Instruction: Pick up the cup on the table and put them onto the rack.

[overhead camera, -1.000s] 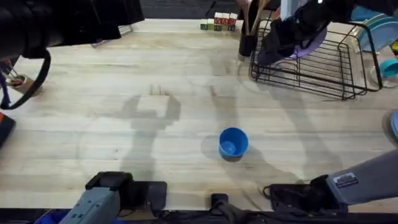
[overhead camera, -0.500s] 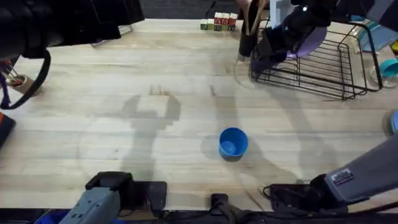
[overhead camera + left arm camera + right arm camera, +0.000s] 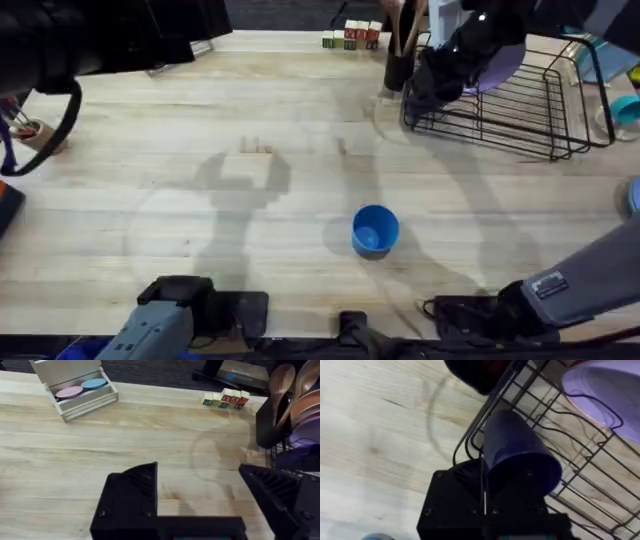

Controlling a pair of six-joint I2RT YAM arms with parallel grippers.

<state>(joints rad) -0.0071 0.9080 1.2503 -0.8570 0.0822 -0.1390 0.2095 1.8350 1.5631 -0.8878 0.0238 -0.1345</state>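
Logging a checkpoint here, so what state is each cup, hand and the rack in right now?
Blue cup: upright on the table, mouth up, untouched.
Indigo cup: tilted, gripped at the rack's corner.
Left hand: open, empty.
Right hand: shut on the indigo cup.
Rack: standing on the table, holding a purple plate.

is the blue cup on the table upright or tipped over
Upright. The overhead view shows the blue cup standing on the table with its round open mouth facing up.
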